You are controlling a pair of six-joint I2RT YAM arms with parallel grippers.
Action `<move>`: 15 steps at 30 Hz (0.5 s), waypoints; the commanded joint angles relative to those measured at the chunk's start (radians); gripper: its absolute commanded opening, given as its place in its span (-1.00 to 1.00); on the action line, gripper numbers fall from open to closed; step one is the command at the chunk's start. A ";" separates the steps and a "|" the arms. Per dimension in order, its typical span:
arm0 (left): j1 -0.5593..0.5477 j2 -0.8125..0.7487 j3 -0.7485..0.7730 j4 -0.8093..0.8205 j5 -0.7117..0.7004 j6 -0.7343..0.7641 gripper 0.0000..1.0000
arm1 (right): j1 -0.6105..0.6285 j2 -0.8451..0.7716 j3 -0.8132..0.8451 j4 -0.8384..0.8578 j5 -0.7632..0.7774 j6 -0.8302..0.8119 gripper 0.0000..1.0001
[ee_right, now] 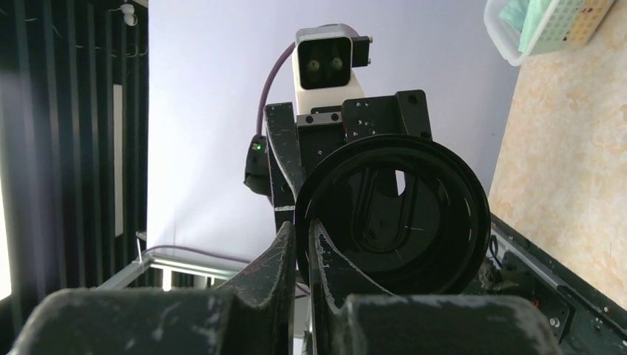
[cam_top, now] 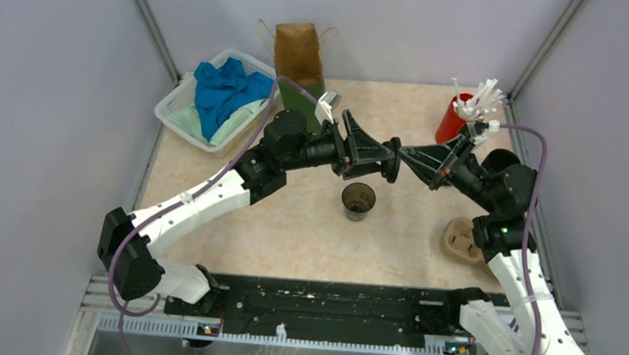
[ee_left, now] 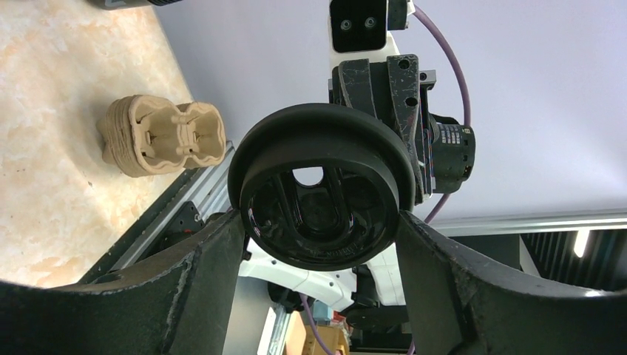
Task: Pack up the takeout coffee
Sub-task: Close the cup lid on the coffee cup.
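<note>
An open black cup stands lidless on the table, just in front of and below both grippers. Its round black lid is held on edge in the air between them. My left gripper spans the lid across its width, with a finger touching each side. My right gripper pinches the lid's rim between nearly closed fingers. The left gripper and the right gripper face each other. The brown paper bag stands at the back.
A white basket of blue and green cloths sits at the back left. A red cup of white sticks stands at the back right. The tan pulp carrier lies at the right, and also shows in the left wrist view.
</note>
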 commanded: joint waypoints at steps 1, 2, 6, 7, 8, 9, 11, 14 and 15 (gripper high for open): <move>-0.006 -0.003 0.043 0.057 -0.012 0.005 0.52 | 0.016 -0.013 0.003 -0.007 -0.001 -0.010 -0.87; -0.006 -0.002 0.047 0.052 -0.012 0.007 0.50 | 0.015 -0.014 0.003 -0.008 -0.001 -0.011 -0.87; -0.006 0.006 0.079 -0.005 -0.022 0.041 0.46 | 0.015 -0.013 0.013 -0.020 0.002 -0.023 -0.72; -0.006 0.006 0.088 -0.026 -0.027 0.052 0.46 | 0.015 -0.013 0.018 -0.029 0.002 -0.030 -0.65; -0.006 0.006 0.096 -0.045 -0.031 0.063 0.45 | 0.016 -0.012 0.021 -0.038 0.002 -0.038 -0.58; -0.006 0.006 0.103 -0.064 -0.035 0.075 0.45 | 0.015 -0.012 0.024 -0.047 0.002 -0.046 -0.49; -0.006 0.003 0.117 -0.108 -0.046 0.104 0.45 | 0.015 -0.011 0.026 -0.072 0.002 -0.063 -0.29; -0.006 0.002 0.152 -0.232 -0.081 0.190 0.45 | -0.031 -0.003 0.075 -0.207 -0.033 -0.196 0.15; -0.006 0.004 0.174 -0.299 -0.106 0.235 0.45 | -0.061 0.005 0.117 -0.331 -0.039 -0.315 0.29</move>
